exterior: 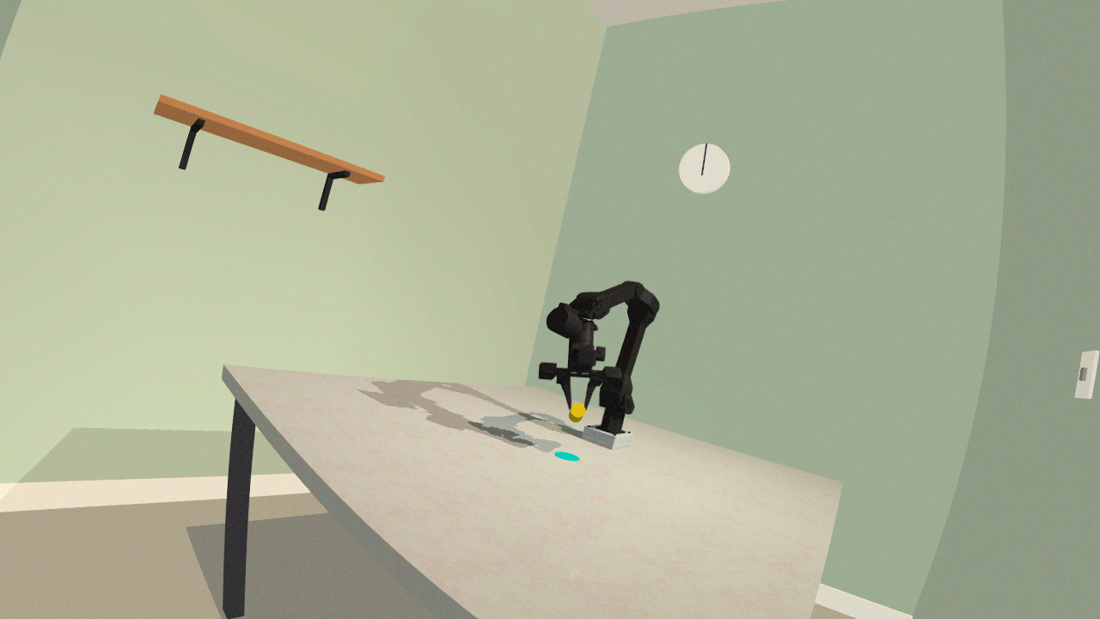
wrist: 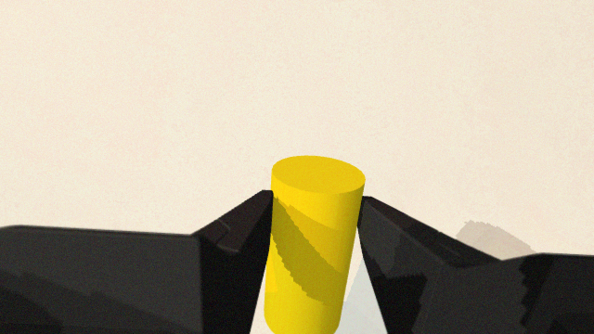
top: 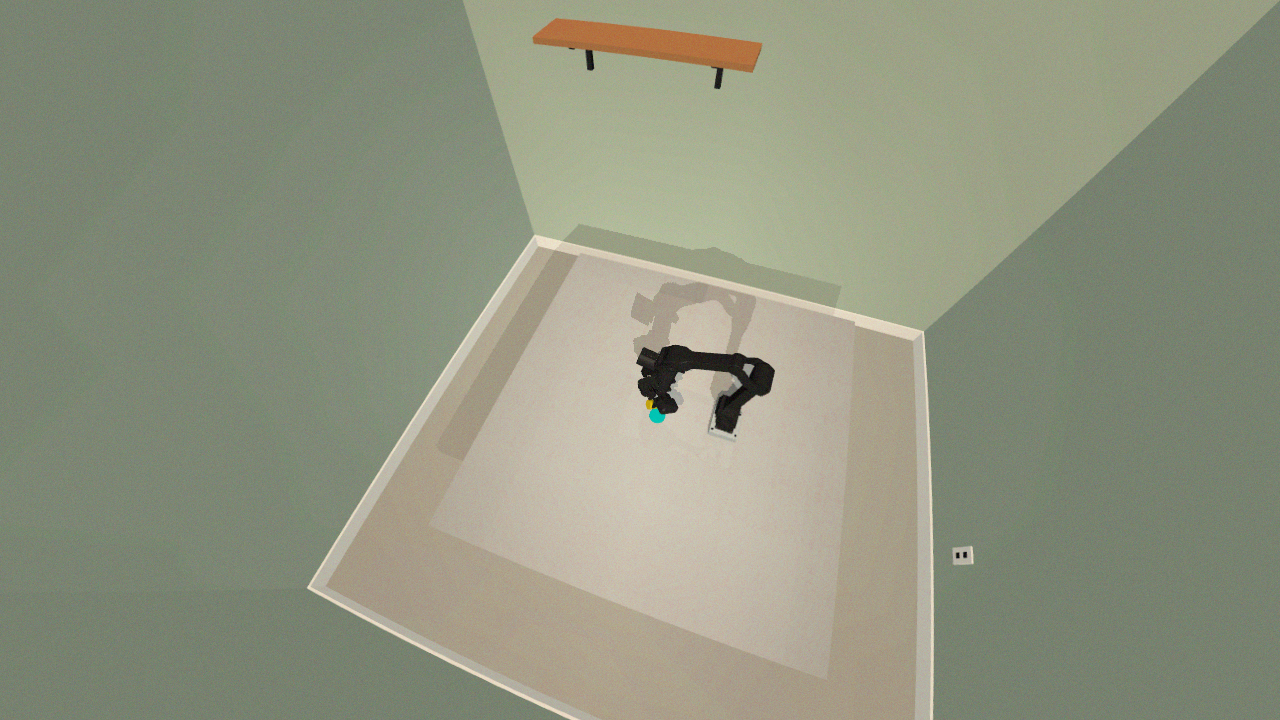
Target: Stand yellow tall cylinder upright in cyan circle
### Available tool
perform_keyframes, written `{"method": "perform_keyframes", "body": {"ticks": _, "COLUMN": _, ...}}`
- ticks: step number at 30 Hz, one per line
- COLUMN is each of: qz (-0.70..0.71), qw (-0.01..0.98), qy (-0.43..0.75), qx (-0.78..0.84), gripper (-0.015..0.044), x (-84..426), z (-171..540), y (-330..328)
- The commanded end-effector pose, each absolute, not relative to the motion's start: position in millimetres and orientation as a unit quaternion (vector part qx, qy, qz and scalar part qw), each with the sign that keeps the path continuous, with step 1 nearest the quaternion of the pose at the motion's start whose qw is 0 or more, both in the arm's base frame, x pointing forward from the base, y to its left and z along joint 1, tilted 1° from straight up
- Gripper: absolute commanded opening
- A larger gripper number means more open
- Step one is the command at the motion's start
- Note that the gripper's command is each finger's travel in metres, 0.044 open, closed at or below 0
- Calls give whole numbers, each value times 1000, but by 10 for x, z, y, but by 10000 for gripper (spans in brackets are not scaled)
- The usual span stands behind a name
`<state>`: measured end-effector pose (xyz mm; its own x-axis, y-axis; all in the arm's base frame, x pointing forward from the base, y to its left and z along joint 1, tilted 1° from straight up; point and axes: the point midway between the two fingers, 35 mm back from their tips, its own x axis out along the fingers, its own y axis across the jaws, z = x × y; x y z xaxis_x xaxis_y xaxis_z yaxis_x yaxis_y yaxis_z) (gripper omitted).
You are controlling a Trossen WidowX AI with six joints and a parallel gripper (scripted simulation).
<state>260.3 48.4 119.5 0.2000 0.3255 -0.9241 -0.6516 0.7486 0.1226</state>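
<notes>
The yellow tall cylinder [top: 649, 404] [exterior: 577, 411] [wrist: 320, 176] is held off the table, one round end turned toward the exterior camera. It looks close to lying level; its exact tilt is hard to tell. My gripper [exterior: 578, 406] [wrist: 316, 205] is shut on the cylinder, one black finger against each side near that end. The flat cyan circle [top: 657, 416] [exterior: 566, 456] lies on the table, below the held cylinder in the exterior view and partly covered by the gripper in the top view. It does not show in the wrist view.
The arm's pale base [top: 723, 435] [exterior: 608, 438] stands on the table [top: 626, 528] [exterior: 491, 523], to the right of the cyan circle in the top and exterior views. The arm's shadow falls across the table. An orange shelf [top: 648, 44] [exterior: 265, 139] is on the wall, far above the table.
</notes>
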Motion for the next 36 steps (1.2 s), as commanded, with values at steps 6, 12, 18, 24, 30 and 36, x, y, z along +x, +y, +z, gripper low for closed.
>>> {"method": "perform_keyframes", "body": {"ticks": 6, "qz": 330, "qw": 778, "qy": 518, "qx": -131, "gripper": 105, "x": 2624, "z": 1178, "y": 476}}
{"method": "perform_keyframes", "body": {"ticks": 12, "qz": 334, "qw": 788, "qy": 502, "qx": -119, "gripper": 105, "x": 2638, "z": 1166, "y": 468}}
{"method": "perform_keyframes", "body": {"ticks": 18, "qz": 338, "qw": 799, "qy": 486, "qx": -107, "gripper": 105, "x": 2651, "z": 1157, "y": 459}}
{"method": "perform_keyframes", "body": {"ticks": 24, "qz": 342, "qw": 809, "qy": 469, "qx": -96, "gripper": 105, "x": 2663, "z": 1150, "y": 448}}
{"method": "perform_keyframes", "body": {"ticks": 30, "qz": 345, "qw": 818, "qy": 452, "qx": -86, "gripper": 105, "x": 2672, "z": 1145, "y": 437}}
{"method": "perform_keyframes", "body": {"ticks": 36, "qz": 349, "qw": 827, "qy": 434, "qx": -77, "gripper": 105, "x": 2680, "z": 1143, "y": 425}}
